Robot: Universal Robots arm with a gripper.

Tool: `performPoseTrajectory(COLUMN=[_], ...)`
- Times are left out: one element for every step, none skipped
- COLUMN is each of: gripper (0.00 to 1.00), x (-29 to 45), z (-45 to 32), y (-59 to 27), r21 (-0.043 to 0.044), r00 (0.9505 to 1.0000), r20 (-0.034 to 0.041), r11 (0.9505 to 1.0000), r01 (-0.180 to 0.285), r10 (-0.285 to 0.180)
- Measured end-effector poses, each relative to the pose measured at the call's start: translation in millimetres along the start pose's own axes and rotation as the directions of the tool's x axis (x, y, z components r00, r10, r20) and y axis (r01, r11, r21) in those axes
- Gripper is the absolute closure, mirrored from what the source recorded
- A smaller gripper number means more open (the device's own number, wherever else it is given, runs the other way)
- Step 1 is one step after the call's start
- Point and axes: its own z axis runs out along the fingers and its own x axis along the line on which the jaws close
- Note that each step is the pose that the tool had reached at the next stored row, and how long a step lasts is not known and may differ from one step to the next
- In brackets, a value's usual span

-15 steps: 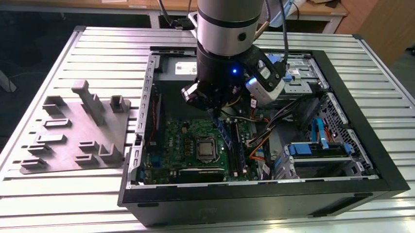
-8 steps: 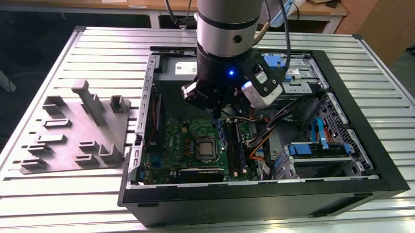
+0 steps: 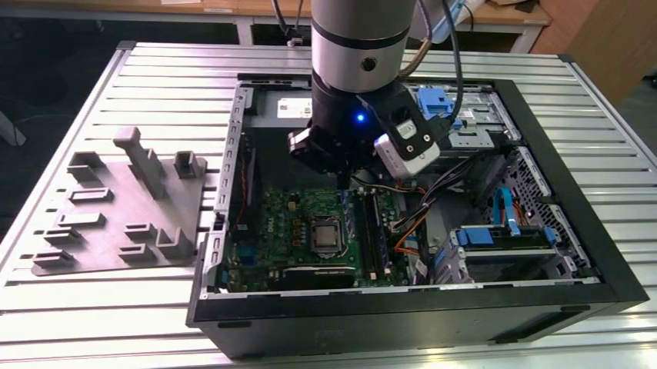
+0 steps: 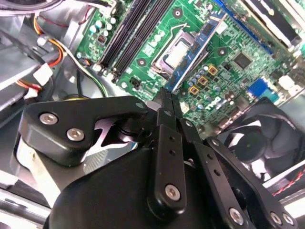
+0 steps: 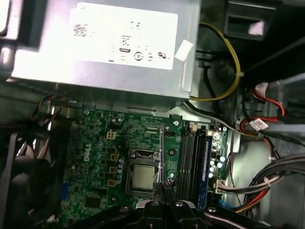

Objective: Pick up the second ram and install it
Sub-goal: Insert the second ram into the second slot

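The gripper (image 4: 167, 98) had its fingers (image 4: 167, 125) pinched on one end of the second ram (image 4: 199, 50), so the pick-up looked done. In both wrist views the board (image 5: 162, 152) hung edge-down above the motherboard (image 5: 95, 157), beside the processor (image 5: 142, 176) and near the black slot rails (image 5: 190, 162), but in none of them. Seating it appeared to be what was left. The open computer case (image 3: 411, 311) sat on the tabletop (image 3: 103, 307).

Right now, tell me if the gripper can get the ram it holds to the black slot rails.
Probably yes. The gripper is shut on the second ram by the processor; the slot rails beside it lie open from above, and the cables sit off to one side.
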Motion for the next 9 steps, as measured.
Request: performPoseTrajectory(gripper=[0.89,0.89,0.89,0.89,0.89,0.89,0.89,0.89,0.89], x=[0.0,0.0,0.0,0.0,0.0,0.0,0.0,0.0,0.0], z=[0.0,0.0,0.0,0.0,0.2,0.6,0.8,0.8,0.8], y=[0.0,0.0,0.0,0.0,0.0,0.0,0.0,0.0,0.0], r21=[0.0,0.0,0.0,0.0,0.0001,0.0003,0.0009,0.0012,0.0012], r00=[1.0,1.0,1.0,1.0,1.0,0.9999,0.9994,0.9991,0.9991], r20=[0.0001,0.0001,0.0001,0.0001,0.0004,0.0013,0.0023,0.0026,0.0027], r11=[1.0,1.0,1.0,1.0,1.0,0.9999,0.9994,0.9991,0.9991], r01=[0.0,0.0,0.0,0.0,-0.004,-0.017,-0.034,-0.043,-0.043], r10=[0.0,0.0,0.0,0.0,0.004,0.017,0.034,0.043,0.043])
